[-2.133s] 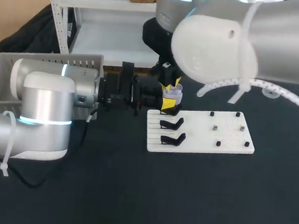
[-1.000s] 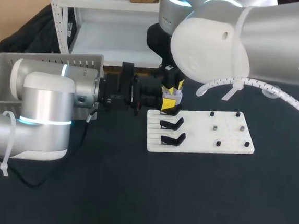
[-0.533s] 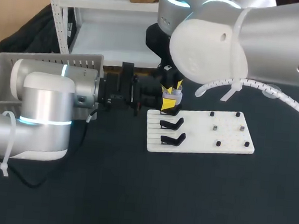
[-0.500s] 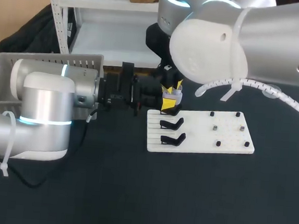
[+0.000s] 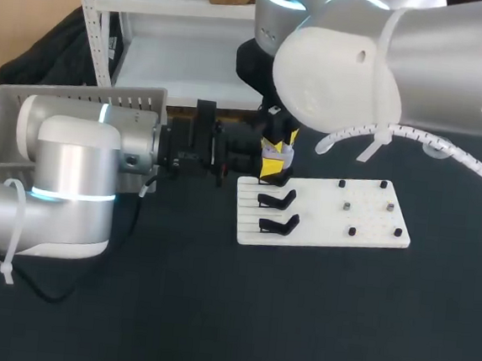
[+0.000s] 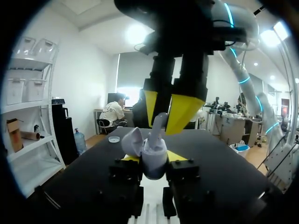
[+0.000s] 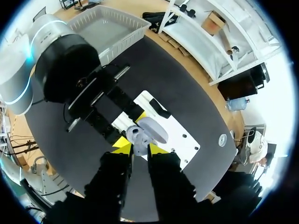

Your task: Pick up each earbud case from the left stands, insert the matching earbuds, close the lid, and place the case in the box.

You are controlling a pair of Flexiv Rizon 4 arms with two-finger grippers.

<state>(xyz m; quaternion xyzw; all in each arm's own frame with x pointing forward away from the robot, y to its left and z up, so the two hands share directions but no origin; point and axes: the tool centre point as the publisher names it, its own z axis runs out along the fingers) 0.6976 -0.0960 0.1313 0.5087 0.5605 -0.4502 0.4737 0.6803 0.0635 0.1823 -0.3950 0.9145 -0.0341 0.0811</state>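
The earbud case (image 6: 154,156) is pale lilac; the earbud (image 6: 159,122) white. The board (image 5: 364,221) is white, its stands (image 5: 277,200) black. The table (image 5: 296,320) is black.

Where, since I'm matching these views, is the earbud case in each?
Head view: earbud case above the white board's far left corner.
Left wrist view: case held in its own jaws, lid open.
Right wrist view: case just ahead of its jaws, over the board.
Shared landmark: the white board.

The left arm (image 5: 73,174) is silver-grey with a white cap, a cyan light ring and a white cable tie. The right arm (image 5: 420,61) matches, trailing a white spiral-wrapped cable (image 5: 470,163). Both sets of black jaws have yellow tips (image 7: 122,145).
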